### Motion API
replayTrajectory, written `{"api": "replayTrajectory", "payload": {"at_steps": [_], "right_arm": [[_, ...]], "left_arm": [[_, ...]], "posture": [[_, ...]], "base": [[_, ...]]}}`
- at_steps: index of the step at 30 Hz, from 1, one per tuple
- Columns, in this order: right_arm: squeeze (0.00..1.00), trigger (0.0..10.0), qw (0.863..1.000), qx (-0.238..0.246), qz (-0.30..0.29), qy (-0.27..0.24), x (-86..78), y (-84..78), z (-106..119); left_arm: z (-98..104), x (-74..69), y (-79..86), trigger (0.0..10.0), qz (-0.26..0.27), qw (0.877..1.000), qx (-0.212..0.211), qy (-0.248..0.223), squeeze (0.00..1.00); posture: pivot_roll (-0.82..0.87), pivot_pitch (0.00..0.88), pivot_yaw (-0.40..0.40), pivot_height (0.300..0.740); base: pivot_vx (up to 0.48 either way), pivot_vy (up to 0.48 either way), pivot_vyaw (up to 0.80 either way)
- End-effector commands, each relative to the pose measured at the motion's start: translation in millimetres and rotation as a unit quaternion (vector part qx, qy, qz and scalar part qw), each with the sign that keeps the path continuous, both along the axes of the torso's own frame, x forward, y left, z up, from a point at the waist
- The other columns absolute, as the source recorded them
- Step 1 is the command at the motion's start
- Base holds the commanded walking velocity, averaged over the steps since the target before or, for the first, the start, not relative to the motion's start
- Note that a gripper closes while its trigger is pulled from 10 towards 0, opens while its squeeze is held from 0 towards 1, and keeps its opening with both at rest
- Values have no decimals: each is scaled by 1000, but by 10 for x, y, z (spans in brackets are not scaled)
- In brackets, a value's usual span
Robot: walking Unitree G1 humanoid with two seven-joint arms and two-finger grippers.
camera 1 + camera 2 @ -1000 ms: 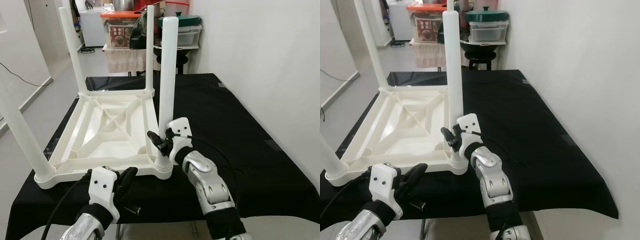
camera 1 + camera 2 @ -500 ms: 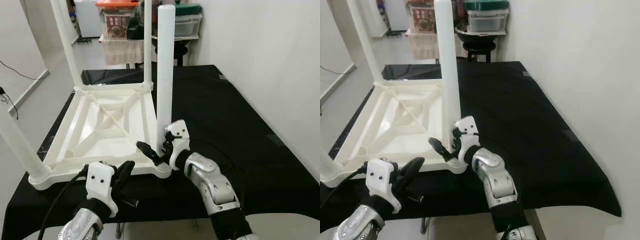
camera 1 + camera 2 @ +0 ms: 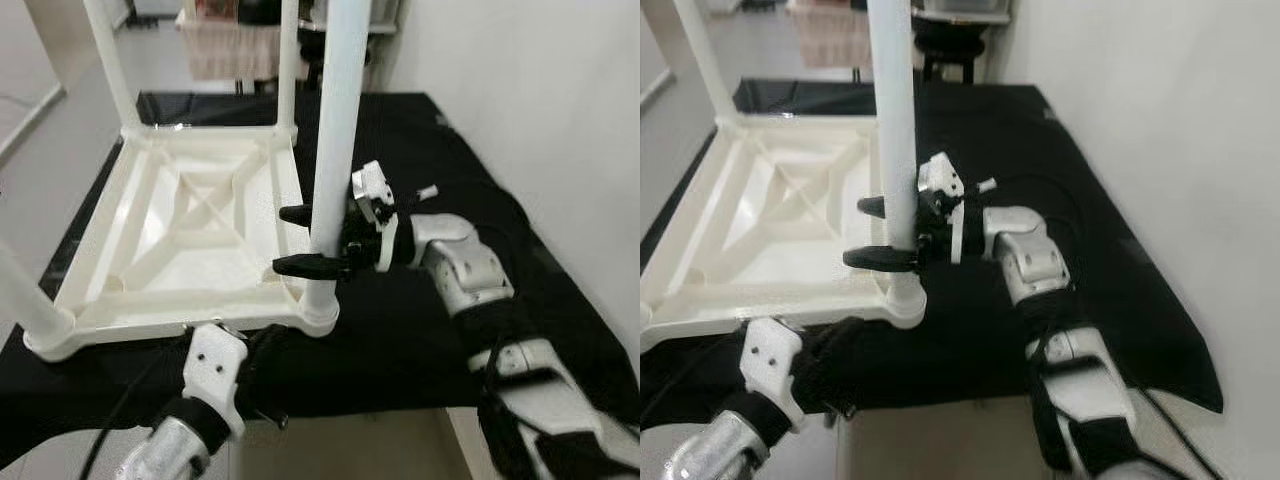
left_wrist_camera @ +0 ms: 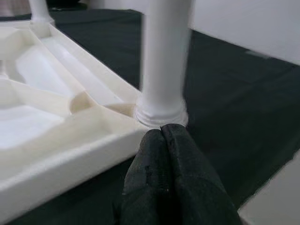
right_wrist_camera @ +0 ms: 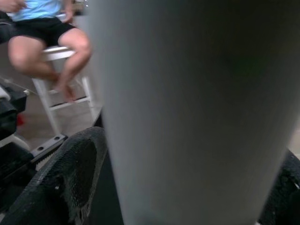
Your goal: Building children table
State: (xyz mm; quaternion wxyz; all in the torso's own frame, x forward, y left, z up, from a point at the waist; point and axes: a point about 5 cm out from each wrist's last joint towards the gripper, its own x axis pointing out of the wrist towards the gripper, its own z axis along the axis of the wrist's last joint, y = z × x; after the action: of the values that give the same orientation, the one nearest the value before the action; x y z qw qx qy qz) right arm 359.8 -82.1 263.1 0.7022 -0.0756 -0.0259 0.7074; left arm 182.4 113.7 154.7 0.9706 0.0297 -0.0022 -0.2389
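A white children's table (image 3: 180, 215) lies upside down on a black-covered table (image 3: 420, 330), its legs pointing up. My right gripper (image 3: 280, 240) reaches in from the right at the near-right leg (image 3: 335, 120). It is open, with one black finger on each side of the leg a little above its socket. In the right wrist view the leg (image 5: 197, 108) sits between the fingers (image 5: 70, 178). My left gripper (image 4: 161, 136) is shut with nothing in it, low at the table's front edge just below that leg's base (image 4: 161, 110).
The other legs stand at the far left (image 3: 108, 60), far right (image 3: 288, 70) and near left (image 3: 20, 290). A white wall (image 3: 540, 120) runs close along the right. A person (image 5: 47, 42) sits on a white stool beyond. The cloth's front edge is near.
The camera has dipped down and closer. My right gripper turned to come in from the right, rose a little up the leg, and its fingers now straddle it. My left gripper stayed low.
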Motion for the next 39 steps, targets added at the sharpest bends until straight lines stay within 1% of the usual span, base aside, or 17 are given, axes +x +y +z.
{"api": "replayTrajectory", "payload": {"at_steps": [1,6,10,11,14,15,16,17,23,29,30,33,34,35,37,38,39], "right_arm": [[0,10000,1000,-17,24,-5,6,2,21],[0,10000,997,-30,69,0,52,28,108],[0,10000,997,-31,75,2,62,33,120],[0,10000,997,-27,78,-4,71,54,159],[0,10000,996,-17,82,-9,75,81,209],[0,8000,996,-6,85,-13,79,101,260],[0,510,996,8,88,-14,79,112,310],[0,0,996,19,90,-15,80,108,345],[0,0,994,42,94,-28,69,72,408],[0,0,994,53,93,-37,54,-7,401],[0,0,994,49,91,-45,45,-53,373],[0,0,994,15,47,-93,-27,-359,153],[0,0,994,15,47,-93,-27,-359,153],[0,0,993,6,-4,-118,-198,-431,3],[0,0,992,6,-15,-123,-250,-435,-22],[0,0,994,20,-53,-93,-407,-417,-160],[0,0,994,20,-53,-93,-407,-417,-160]], "left_arm": [[-8,-83,-62,10000,-10,1000,9,6,0],[40,-267,-62,10000,-5,1000,3,20,0],[44,-294,-65,10000,-3,1000,3,23,0],[57,-355,-63,10000,-2,1000,5,28,0],[68,-409,-54,10000,-2,999,7,33,0],[79,-463,-49,10000,-3,999,11,39,0],[87,-514,-37,10000,-4,999,15,44,0],[92,-542,-31,10000,-5,999,18,48,0],[100,-582,14,10000,-3,998,26,58,0],[89,-541,31,10000,-2,998,26,59,0],[85,-527,27,10000,-3,998,26,59,0],[44,-434,5,10000,-4,999,19,51,0],[44,-434,5,10000,-4,999,19,51,0],[19,-375,-10,10000,-6,999,16,46,0],[16,-364,-12,10000,-6,999,15,46,0],[3,-326,-16,10000,-8,999,13,44,0],[3,-326,-16,10000,-8,999,13,44,0]], "posture": [[152,259,-146,740],[218,328,-168,740],[218,328,-168,740],[265,365,-154,740],[276,381,-143,740],[288,390,-133,740],[305,397,-122,740],[309,398,-119,740],[322,395,-94,740],[302,382,-81,740],[280,368,-88,740],[222,329,-104,740],[222,329,-104,740],[198,309,-100,740],[198,309,-100,740],[146,277,-98,740],[146,277,-98,740]], "base": [[0,0,0],[0,0,0],[0,0,0],[0,0,0],[0,0,0],[0,0,0],[0,0,0],[0,0,0],[0,0,0],[0,0,0],[0,0,0],[0,0,0],[0,0,0],[0,0,0],[0,0,0],[0,0,0],[0,0,0]]}}
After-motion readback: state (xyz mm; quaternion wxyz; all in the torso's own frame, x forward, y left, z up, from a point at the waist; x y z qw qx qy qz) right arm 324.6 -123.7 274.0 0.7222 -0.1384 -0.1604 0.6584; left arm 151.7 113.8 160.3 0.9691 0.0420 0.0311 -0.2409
